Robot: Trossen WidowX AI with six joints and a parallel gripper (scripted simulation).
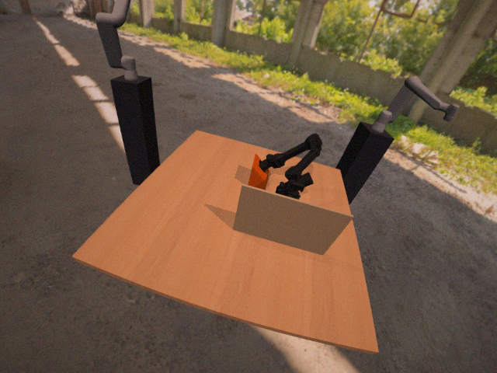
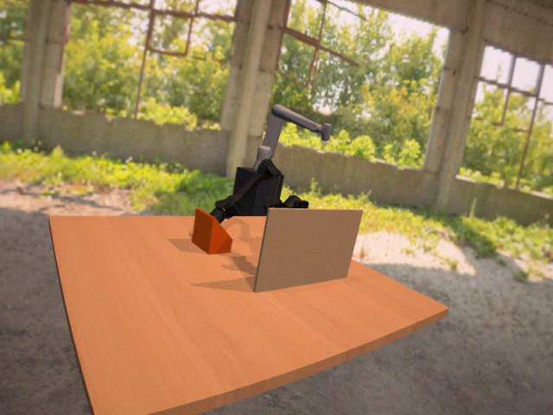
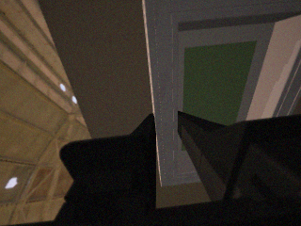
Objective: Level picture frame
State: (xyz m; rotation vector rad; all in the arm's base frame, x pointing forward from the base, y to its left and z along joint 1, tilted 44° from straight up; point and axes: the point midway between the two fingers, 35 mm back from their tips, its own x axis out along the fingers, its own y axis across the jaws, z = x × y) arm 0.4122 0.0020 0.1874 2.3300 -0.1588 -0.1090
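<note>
In the wrist view my gripper point(image 3: 163, 116) is shut on the grey border of the picture frame point(image 3: 165, 71), which surrounds a green picture point(image 3: 216, 80). The border runs up between the two dark fingers. In the top and exterior views my arm's base sits at the top edge of an orange wedge-like shape point(image 1: 257, 173) point(image 2: 206, 233), just left of the beige wall panel point(image 1: 289, 221) point(image 2: 308, 247). The screw and the notched strip are hidden, and so is the frame's tilt.
The wall panel stands upright on the wooden table point(image 1: 180, 260) point(image 2: 178, 335), with the arm's gripper behind it. Two black pillars point(image 1: 136, 124) point(image 1: 363, 160) carrying grey camera arms stand beside the table's far corners.
</note>
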